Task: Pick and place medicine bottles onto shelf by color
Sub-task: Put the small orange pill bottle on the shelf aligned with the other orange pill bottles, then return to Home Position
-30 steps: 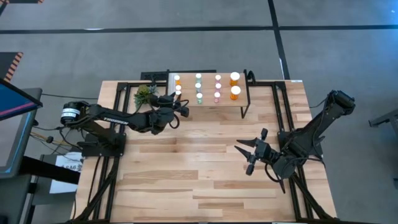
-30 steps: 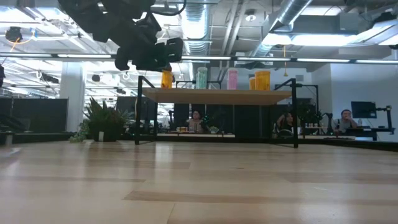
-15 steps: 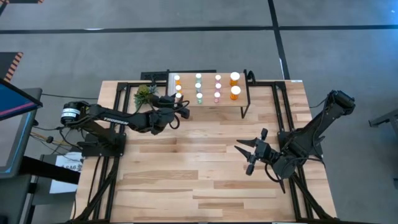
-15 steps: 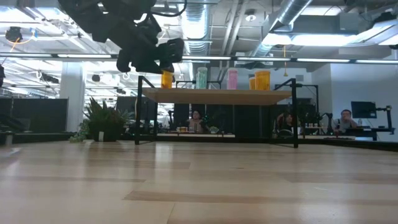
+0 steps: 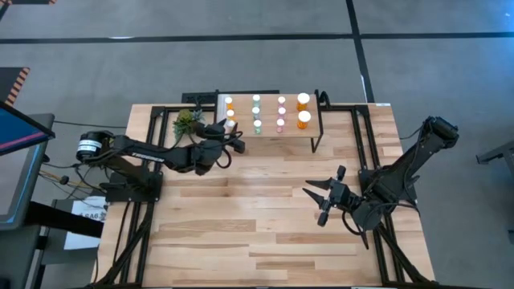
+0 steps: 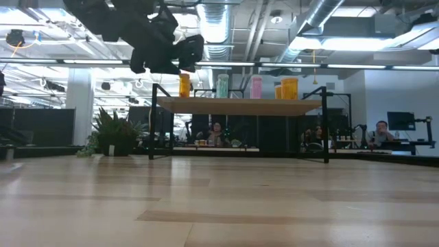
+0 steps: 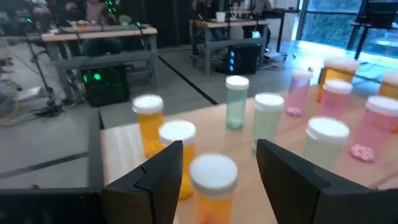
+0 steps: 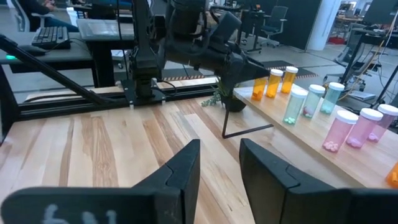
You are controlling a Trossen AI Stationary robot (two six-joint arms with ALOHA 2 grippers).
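Desk [image 5: 265, 217]: you see pale wood planks, smooth with a soft sheen.
Shelf [image 5: 273, 136]: light wood top on thin black metal legs.
Medicine bottles [image 7: 236, 102]: translucent plastic (white matt caps).
Left gripper [image 7: 214, 180]: matt dark plastic.

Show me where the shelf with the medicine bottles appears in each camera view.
High view: shelf at the table's far edge, centre.
Low view: shelf raised, mid-picture.
Left wrist view: shelf fills the lower picture.
Right wrist view: shelf at the right side.
Shared landmark: the small green plant by the shelf's end.
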